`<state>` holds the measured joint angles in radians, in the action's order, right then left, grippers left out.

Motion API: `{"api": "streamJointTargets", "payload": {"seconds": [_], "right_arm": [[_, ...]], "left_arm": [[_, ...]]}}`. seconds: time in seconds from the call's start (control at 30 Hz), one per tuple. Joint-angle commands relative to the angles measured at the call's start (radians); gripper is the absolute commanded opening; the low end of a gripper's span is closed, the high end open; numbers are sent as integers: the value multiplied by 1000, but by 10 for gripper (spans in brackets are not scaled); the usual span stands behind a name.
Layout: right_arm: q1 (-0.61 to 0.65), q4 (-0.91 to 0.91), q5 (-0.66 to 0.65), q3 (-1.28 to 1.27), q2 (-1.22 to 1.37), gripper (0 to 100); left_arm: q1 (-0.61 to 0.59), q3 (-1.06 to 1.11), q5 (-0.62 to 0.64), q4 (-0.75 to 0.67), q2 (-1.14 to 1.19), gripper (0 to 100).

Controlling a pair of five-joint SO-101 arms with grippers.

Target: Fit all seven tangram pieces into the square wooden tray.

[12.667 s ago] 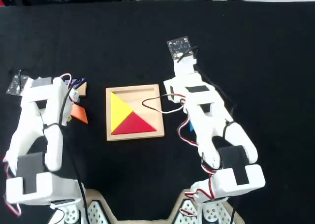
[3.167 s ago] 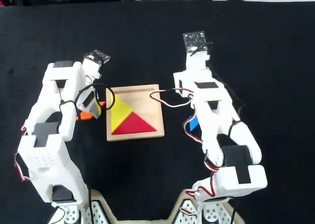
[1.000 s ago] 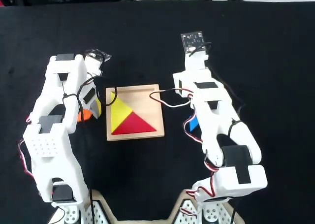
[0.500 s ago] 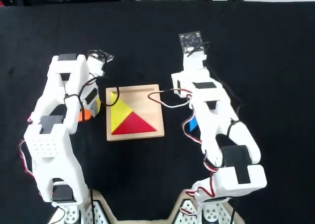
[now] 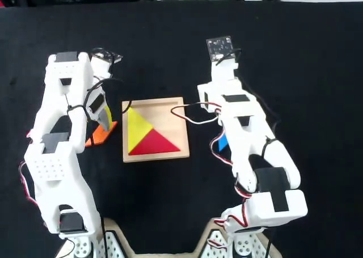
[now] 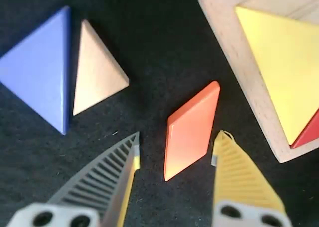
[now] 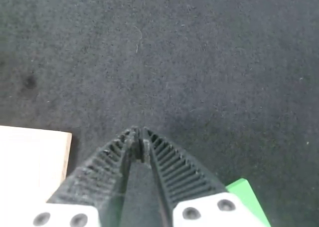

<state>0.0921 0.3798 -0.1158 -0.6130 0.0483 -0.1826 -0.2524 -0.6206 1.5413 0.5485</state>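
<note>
**Two pieces seated; left gripper astride the orange piece**

Tray (image 5: 153,101): on the black cloth (image 7: 199,47), between the two arms.
- Yellow triangle (image 5: 138,130) lies flat inside, along the wall on the left arm's side.
- Red triangle (image 5: 157,143) lies flat along the wall nearest the arm bases.
- The two triangles meet edge to edge. The rest of the tray floor is bare wood.

Left gripper (image 6: 178,137): fingers spread wide and gripping nothing, pointed down at the cloth just outside the tray wall on its own side.
- Orange piece (image 6: 192,129) is a parallelogram lying flat on the cloth.
- One end of it sits between the two fingers, and the other end points toward the tray rim.
- It is near the rim but apart from it.
- Cannot tell whether either finger touches the piece.

Tan triangle (image 6: 94,70) and blue triangle (image 6: 40,70): flat on the cloth, side by side with their facing edges almost touching. Both lie farther from the tray than the orange piece.

Right gripper (image 7: 137,134): fingers pressed together with nothing between them, over bare cloth just past a tray corner.
- Green piece (image 7: 246,197) lies on the cloth close beside the gripper body.
- In the high view, a blue piece (image 5: 222,142) peeks out from under the right arm, on that arm's side of the tray.
</note>
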Motion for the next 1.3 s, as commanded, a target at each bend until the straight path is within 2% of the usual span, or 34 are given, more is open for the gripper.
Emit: {"api": "streamJointTargets", "payload": {"seconds": [0.0,0.43,0.73,1.27], "right_arm": [[15,-9,-9,42,-5,11],[15,-9,-9,41,-5,11],[15,-9,-9,41,-5,11],[15,-9,-9,42,-5,11]], "left_arm": [[-25,-54,14,9,-15,238],[-44,-42,14,9,-8,238],[-33,-19,52,-75,75,238],[10,-8,57,-43,87,233]]}}
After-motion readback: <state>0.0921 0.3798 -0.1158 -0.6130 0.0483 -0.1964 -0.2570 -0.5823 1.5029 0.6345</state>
